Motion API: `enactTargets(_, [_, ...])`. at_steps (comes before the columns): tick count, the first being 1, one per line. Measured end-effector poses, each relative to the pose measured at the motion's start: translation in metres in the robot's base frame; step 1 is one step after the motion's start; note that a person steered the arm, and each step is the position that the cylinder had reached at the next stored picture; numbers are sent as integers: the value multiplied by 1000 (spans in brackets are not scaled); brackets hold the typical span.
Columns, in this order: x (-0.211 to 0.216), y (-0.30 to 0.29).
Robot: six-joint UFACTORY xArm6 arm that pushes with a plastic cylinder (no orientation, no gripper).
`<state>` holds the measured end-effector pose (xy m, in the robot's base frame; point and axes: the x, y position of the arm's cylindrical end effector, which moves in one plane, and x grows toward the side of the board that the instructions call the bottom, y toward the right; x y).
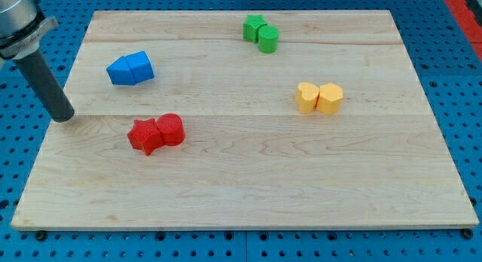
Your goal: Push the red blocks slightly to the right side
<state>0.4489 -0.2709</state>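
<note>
red blocks point(156, 132) on wooden board point(248, 187)

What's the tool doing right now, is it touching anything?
My tip: a bare rod, holding nothing, touching no block, at the view's left of the red blocks.

wooden board point(248, 187), red blocks point(156, 132), blue blocks point(129, 69), green blocks point(260, 33), yellow blocks point(318, 97)

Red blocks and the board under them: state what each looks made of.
Red blocks: likely plastic, matte, uniformly coloured; faint ridging on the sides hints at 3D printing, though that is uncertain. Board: pale wood, smooth and unpainted, with visible grain lines and seams between planks. My tip, a dark rod end, rests on the board to the view's left of the red pair.
</note>
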Motion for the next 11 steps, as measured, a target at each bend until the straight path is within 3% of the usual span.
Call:
enactTargets(2, [-21, 27])
enactTargets(6, [42, 86])
enactTargets(8, [25, 120])
enactTargets(10, [19, 191])
enactTargets(11, [23, 179])
